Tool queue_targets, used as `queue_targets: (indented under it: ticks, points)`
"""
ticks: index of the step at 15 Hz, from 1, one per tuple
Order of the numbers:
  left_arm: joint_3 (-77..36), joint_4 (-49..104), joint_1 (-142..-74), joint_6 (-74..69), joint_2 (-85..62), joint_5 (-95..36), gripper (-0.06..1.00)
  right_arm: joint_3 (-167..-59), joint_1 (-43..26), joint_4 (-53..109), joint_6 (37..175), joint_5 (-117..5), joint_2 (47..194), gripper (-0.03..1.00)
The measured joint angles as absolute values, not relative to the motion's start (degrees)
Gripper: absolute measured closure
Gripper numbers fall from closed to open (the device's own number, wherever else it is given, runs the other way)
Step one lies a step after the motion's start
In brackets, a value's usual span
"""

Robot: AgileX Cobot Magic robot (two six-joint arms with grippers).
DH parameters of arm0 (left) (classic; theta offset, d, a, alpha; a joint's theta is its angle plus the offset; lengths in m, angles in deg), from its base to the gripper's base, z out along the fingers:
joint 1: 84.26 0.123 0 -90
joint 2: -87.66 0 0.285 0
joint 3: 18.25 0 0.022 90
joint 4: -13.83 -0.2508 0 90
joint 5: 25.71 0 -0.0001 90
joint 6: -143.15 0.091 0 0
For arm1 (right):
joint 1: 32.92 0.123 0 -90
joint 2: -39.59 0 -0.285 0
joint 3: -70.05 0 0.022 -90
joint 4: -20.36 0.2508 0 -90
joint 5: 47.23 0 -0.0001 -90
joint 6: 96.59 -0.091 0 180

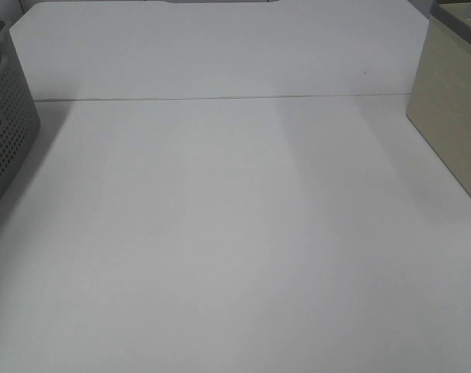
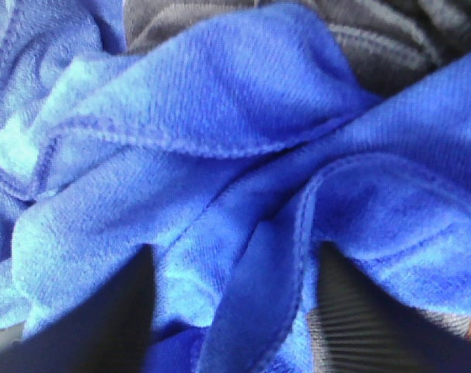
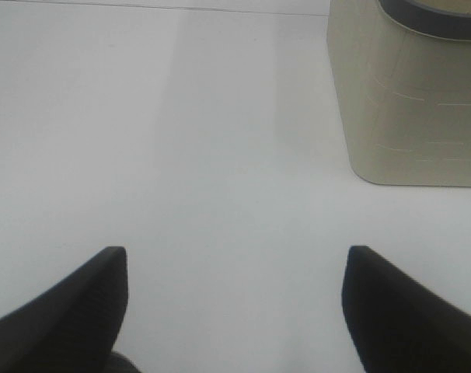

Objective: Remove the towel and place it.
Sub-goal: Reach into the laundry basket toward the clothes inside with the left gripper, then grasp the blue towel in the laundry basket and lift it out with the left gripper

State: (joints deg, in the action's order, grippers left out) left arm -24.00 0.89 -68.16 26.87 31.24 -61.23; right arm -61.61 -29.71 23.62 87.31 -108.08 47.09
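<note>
The towel (image 2: 220, 155), deep blue and crumpled into folds with a stitched hem showing, fills the left wrist view. My left gripper (image 2: 237, 252) is pushed down into it, one dark finger on each side of a raised fold. The jaws stand partly apart, and whether they pinch the fold does not show. My right gripper (image 3: 237, 252) hangs open over the bare white table (image 3: 181, 140) with nothing between its fingers. The exterior high view shows neither gripper and no towel.
A dark grey cloth (image 2: 375, 39) lies behind the towel. A grey perforated basket (image 1: 6, 132) stands at the table's left edge. A beige bin (image 1: 453, 116) stands at the right, also seen in the right wrist view as the beige bin (image 3: 410, 109).
</note>
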Motion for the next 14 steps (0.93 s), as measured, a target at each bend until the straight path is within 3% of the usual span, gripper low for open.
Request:
queue_targets:
  ticks: [3,12,13,14]
  points:
    - [-24.0,1.0,-68.2,26.1,31.2,-61.2,0.6,-61.6,-29.7,23.6,87.2,-108.1,47.1,0.22]
    - [-24.0,-5.1,-68.2,18.8,31.2,-61.2,0.62,-61.6,-29.7,23.6,87.2,-108.1,47.1,0.22]
    - [-24.0,-5.5,-68.2,18.7,31.2,-61.2,0.64,-61.6,-29.7,23.6,87.2,-108.1,47.1,0.22]
    - [-24.0,-5.6,-68.2,18.7,31.2,-60.3,0.8,-61.6,-29.7,23.6,87.2,-108.1,47.1,0.22]
